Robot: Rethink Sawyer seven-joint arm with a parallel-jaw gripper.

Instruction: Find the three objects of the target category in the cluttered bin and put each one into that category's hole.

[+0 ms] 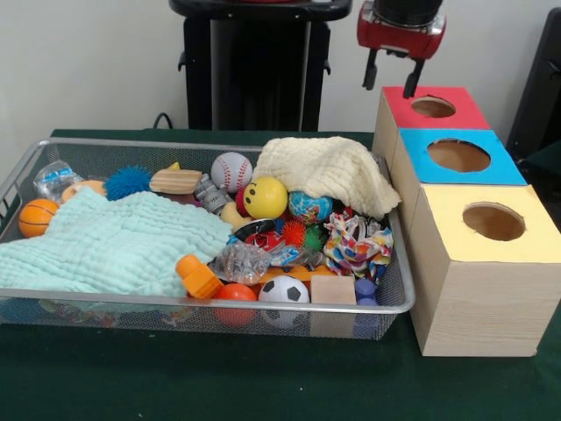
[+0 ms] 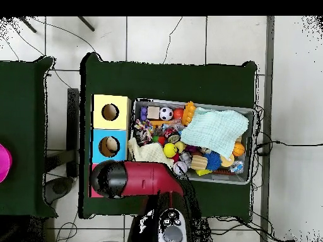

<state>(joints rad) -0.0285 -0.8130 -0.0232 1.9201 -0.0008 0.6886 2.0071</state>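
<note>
My gripper [image 1: 391, 77] hangs open and empty just above the red-topped box [image 1: 465, 114], over the near left of its round hole [image 1: 433, 107]. Beside it stand a blue-topped box [image 1: 511, 168] and a yellow-topped box [image 1: 535, 235], each with a hole. In the overhead view the arm's black wrist [image 2: 108, 178] covers the red box, and something tan shows inside the blue hole [image 2: 111, 145]. The wire bin [image 1: 219, 304] holds a baseball [image 1: 231, 171], a yellow smiley ball [image 1: 266, 197], a soccer ball [image 1: 284, 290], a small basketball [image 1: 37, 217] and a globe ball [image 1: 310, 207].
A mint cloth [image 1: 114, 241] covers the bin's left half and a cream cloth [image 1: 329, 171] drapes its far right corner. A blue spiky ball [image 1: 129, 182], a rope toy [image 1: 355, 246], a wooden block [image 1: 333, 289] and an orange plastic piece [image 1: 197, 276] lie among the clutter.
</note>
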